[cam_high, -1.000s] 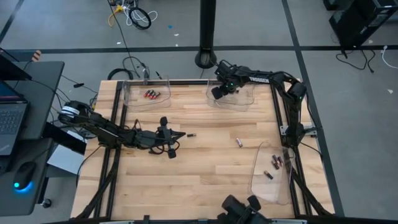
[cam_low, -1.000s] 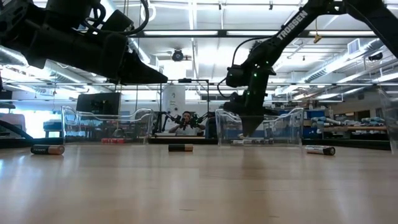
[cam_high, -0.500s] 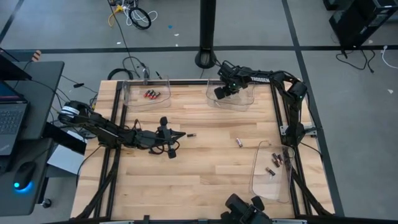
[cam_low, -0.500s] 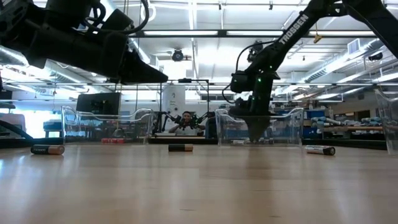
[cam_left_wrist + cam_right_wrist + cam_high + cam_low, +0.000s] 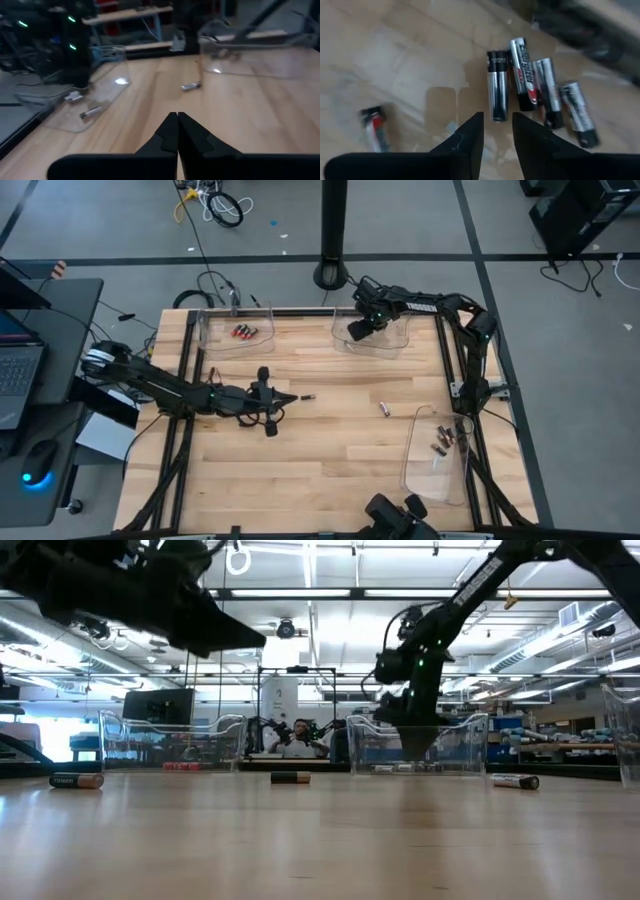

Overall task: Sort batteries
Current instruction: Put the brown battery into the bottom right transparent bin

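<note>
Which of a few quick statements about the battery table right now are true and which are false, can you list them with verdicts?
1. The right gripper is over the clear tray at the table's far edge. True.
2. The right gripper is clamped on a battery. False: its fingers stand apart with nothing between them, above a row of silver batteries.
3. The left gripper is shut. True.
4. The left gripper holds a battery. False: it holds nothing; a loose battery lies just beyond its tip.
5. A silver battery lies loose on the bare wood. True.
</note>
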Robot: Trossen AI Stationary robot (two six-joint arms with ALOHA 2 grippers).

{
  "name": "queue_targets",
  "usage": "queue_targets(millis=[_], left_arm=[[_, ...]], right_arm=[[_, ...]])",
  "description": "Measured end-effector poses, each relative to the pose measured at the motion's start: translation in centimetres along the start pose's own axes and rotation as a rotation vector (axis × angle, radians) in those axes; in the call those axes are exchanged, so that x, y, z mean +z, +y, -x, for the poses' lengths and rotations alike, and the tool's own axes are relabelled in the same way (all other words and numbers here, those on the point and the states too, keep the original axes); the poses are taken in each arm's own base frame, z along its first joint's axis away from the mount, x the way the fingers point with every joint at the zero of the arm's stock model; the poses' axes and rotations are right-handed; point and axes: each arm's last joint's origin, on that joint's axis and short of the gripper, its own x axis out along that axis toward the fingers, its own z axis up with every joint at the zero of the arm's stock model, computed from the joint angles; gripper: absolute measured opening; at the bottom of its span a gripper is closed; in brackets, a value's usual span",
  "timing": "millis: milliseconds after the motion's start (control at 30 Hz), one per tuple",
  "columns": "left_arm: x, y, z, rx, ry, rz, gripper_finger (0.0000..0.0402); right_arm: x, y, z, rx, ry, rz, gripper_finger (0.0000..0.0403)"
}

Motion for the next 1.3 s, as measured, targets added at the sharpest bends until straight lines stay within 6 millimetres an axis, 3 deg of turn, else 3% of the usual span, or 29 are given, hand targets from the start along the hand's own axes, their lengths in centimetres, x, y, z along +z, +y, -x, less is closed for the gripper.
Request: queue_targets(millis=[133,267,400,500,600,767,933,1100,1300], left_arm=[[2.2,0.2,0.5,-0.059,0.083,-0.037,0.0008],[4.2,0.2,0.8,-0.136,0.239,-0.09,0.0008],[5.4,0.2,1.5,-0.223,0.448,-0.068,0.0008],[4.4,0.2,2.1,-0.27,0.644,-0.008,0.0008],[3.0,0.5,3.3,-0.277,0.849,0.031,0.0008],[2.1,0.9,4.4,-0.242,1.005,0.035,0.0012],[0.9,1.0,4.8,-0.216,1.162,-0.018,0.0055],[-0.1,0.5,4.0,-0.272,1.217,-0.058,0.0128],[-1.4,-0.1,2.7,-0.293,1.252,-0.106,0.0187]], right_arm=[[-0.3,0.4,3.4,0.018,-0.052,0.063,0.0109],[-1.4,1.5,8.0,0.03,-0.138,0.169,0.0072],[-3.8,4.3,12.4,0.049,-0.235,0.316,0.0012],[-6.5,7.0,14.2,0.08,-0.284,0.423,0.0018],[-9.3,9.2,14.7,0.14,-0.322,0.515,0.0022],[-13.9,11.6,14.4,0.197,-0.377,0.571,0.0008],[-17.4,13.1,14.0,0.25,-0.395,0.604,0.0029],[-19.5,13.9,14.0,0.269,-0.395,0.641,0.0033],[-20.2,14.4,14.3,0.244,-0.431,0.664,0.0013]])
